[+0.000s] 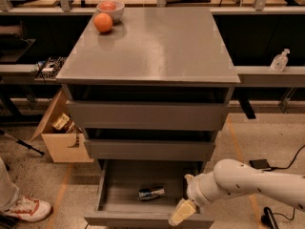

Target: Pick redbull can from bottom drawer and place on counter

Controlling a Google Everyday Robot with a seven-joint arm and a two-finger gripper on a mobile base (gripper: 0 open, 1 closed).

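The redbull can lies on its side in the open bottom drawer, near the middle of the tray. My gripper is at the end of the white arm that comes in from the right. It hangs over the drawer's front right corner, a little to the right of the can and not touching it. The counter is the flat grey top of the cabinet.
An orange fruit and a bowl sit at the counter's back left. The two upper drawers are closed. A cardboard box stands on the floor at left, with a person's shoe near it. A bottle stands on the right shelf.
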